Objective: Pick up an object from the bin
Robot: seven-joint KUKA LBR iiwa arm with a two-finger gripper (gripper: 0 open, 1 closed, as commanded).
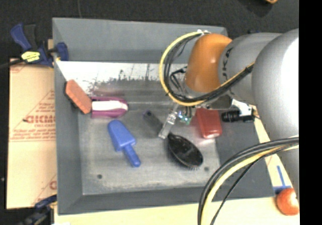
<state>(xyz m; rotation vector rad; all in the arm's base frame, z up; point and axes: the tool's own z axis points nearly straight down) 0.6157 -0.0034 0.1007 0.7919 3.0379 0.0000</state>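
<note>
Hand point(167, 127) mid-frame, grip impossible to tell, near black oval brush point(185, 151), red block point(208, 123) part-hidden by arm, grey bin point(68, 158).

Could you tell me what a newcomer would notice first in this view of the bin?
The arm's orange wrist cover looms over the right of the bin, with its end effector close to a black oval brush. A bright blue scoop-like thing lies at centre left, and a red block at the right.
</note>
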